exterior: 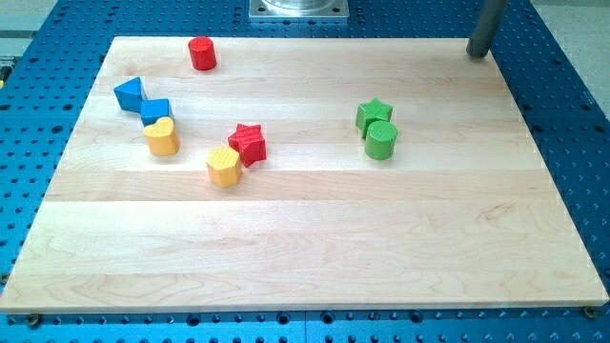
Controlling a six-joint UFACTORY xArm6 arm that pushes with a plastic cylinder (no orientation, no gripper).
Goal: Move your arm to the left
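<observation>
Currently no pincer on this rig, so nothing released or clenched: only my tip (476, 54), resting at the tabletop's (315, 257) top-right corner, well apart from every block. Nearest, toward the view's left and lower: green star (374, 113) touching green cylinder (381, 140). Farther left: red star (249, 143), yellow block (223, 166), red cylinder (201, 53); probably an unobstructed leftward sweep along the top edge.
</observation>
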